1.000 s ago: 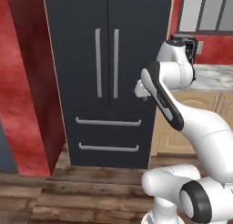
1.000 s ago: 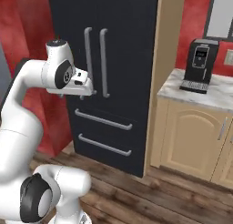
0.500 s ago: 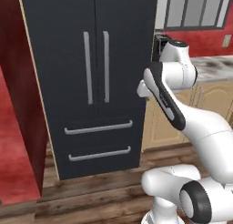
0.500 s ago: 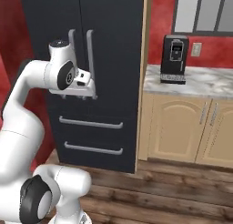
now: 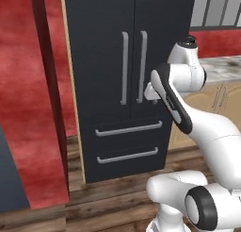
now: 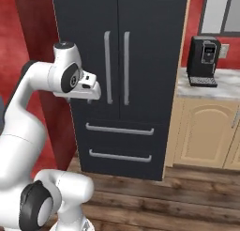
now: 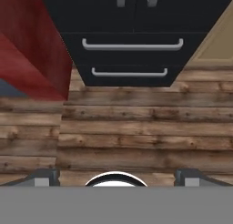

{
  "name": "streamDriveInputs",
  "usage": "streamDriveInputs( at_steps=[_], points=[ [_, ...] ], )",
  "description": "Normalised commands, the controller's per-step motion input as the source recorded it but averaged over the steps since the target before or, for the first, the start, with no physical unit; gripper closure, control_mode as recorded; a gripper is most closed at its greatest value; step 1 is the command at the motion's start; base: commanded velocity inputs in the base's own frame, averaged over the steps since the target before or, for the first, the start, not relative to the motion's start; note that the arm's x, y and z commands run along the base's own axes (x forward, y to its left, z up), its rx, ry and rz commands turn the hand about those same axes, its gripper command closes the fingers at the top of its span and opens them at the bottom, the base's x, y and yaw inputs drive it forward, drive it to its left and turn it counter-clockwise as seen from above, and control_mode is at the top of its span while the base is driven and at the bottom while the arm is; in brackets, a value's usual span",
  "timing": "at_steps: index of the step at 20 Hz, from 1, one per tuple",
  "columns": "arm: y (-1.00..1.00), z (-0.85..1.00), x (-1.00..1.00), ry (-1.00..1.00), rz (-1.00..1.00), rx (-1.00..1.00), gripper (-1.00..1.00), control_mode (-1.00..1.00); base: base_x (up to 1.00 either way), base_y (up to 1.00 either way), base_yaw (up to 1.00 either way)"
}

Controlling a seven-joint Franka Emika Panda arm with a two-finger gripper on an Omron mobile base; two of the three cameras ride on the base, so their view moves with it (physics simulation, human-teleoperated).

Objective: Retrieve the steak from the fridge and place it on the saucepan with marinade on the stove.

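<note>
The fridge (image 5: 127, 80) stood closed directly ahead of the robot, both upper doors shut, with two vertical grey bar handles (image 6: 117, 68) at the centre seam and two lower drawers (image 7: 129, 59) beneath (also shut). The gripper (image 7: 116, 176) hung in front of the doors, apart from them, pointed down at the wooden floor (image 7: 136, 132); its fingertips stood wide apart, holding nothing. A coffee machine (image 6: 204, 61) sat on the counter (image 6: 211, 87) right of the fridge.
</note>
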Motion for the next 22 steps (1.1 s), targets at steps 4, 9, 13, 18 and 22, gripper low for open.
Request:
streamDriveInputs(
  at_steps=[4,9,13,18,22],
  points=[
    [0.0,0.0,0.0,0.0,0.0,0.0,-1.0,1.0,0.14,0.12,0.0],
    [0.0,0.0,0.0,0.0,0.0,0.0,-1.0,1.0,0.39,-0.02,0.0],
    [0.0,0.0,0.0,0.0,0.0,0.0,-1.0,1.0,0.44,-0.15,0.03],
    [0.0,0.0,0.0,0.0,0.0,0.0,-1.0,1.0,0.38,-0.24,0.08],
    [0.0,0.0,0.0,0.0,0.0,0.0,-1.0,1.0,0.01,-0.3,0.02]
  ],
)
